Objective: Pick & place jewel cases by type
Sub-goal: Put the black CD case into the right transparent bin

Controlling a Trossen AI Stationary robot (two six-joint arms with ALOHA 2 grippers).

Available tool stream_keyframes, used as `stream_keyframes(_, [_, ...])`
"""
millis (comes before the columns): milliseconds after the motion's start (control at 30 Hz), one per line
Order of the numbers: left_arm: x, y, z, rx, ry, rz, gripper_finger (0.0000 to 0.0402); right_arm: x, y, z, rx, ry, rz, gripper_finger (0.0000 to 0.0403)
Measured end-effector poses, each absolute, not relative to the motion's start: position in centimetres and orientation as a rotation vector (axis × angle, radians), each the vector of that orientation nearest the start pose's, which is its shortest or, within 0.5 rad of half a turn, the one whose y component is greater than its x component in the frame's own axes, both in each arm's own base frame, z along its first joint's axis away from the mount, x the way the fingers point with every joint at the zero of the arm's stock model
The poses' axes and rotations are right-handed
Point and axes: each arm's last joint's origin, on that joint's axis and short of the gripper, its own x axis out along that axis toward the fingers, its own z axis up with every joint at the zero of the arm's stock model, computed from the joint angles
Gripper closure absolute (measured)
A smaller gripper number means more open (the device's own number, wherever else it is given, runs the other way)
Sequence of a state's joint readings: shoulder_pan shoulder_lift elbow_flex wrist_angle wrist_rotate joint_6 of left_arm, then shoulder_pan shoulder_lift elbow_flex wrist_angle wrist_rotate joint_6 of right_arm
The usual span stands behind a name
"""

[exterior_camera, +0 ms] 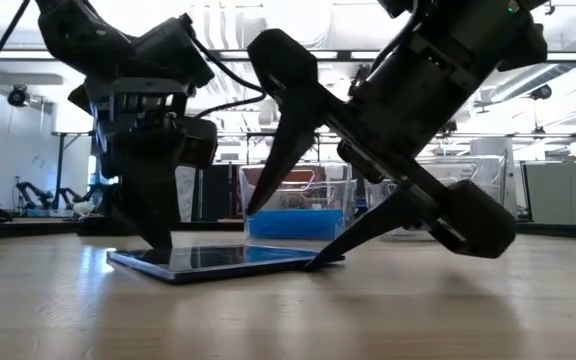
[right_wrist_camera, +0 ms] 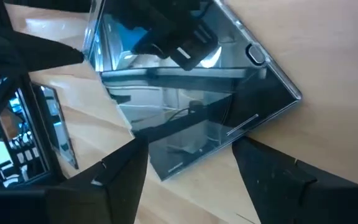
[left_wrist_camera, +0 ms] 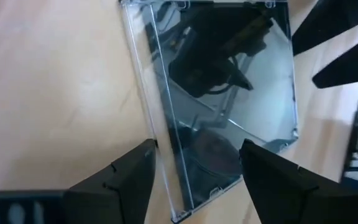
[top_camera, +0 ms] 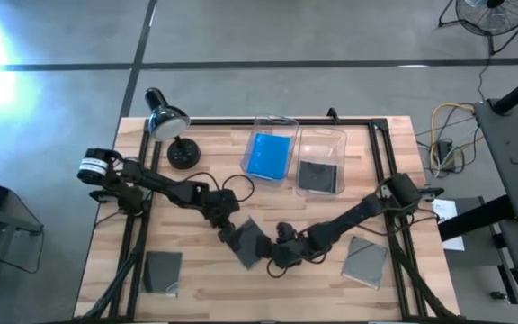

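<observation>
Bright blue jewel cases [top_camera: 269,155] lie in the left clear bin at the far side of the worktop, with a dark grey case [top_camera: 318,175] in the bin just to their right. Three more dark grey cases lie flat on the worktop: one [top_camera: 248,241] mid-worktop turned diamond-wise, one [top_camera: 163,271] near-left, one [top_camera: 365,261] near-right.

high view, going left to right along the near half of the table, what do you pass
dark grey case near the left corner → left pincer → middle dark grey case → right pincer → dark grey case on the right
</observation>
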State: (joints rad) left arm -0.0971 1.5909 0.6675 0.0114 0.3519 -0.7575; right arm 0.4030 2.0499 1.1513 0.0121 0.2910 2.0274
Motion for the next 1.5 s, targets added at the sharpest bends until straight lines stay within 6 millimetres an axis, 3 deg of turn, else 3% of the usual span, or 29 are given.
stream_keyframes(400, [26.7, -5.6, 16.6, -0.915, 0.974, -0.283, 0.0188, 35.9, 16.7, 10.7, 1.505, 0.766, -0.675, 0.0170])
stream_keyframes(733, [28.3, -8.1, 18.7, -0.985, 0.734, -0.470, 0.0188, 35.7, 16.9, 10.7, 1.410, 0.828, -0.604, 0.0170])
stream_keyframes(967, [29.3, -8.8, 17.9, -0.990, 0.682, -0.467, 0.0188, 35.9, 17.0, 10.8, 1.376, 0.813, -0.559, 0.0170])
stream_keyframes(1167, [28.0, -10.3, 16.6, -0.990, 0.797, -0.485, 0.0188, 35.5, 17.8, 11.5, 1.334, 0.804, -0.513, 0.0170])
stream_keyframes(1333, [26.0, -11.7, 14.3, -0.965, 0.918, -0.272, 0.0188, 34.8, 18.4, 11.7, 1.321, 0.783, -0.506, 0.0170])
stream_keyframes(1500, [24.7, -11.9, 12.8, -0.977, 0.883, -0.047, 0.0188, 34.7, 18.6, 11.7, 1.319, 0.794, -0.494, 0.0170])
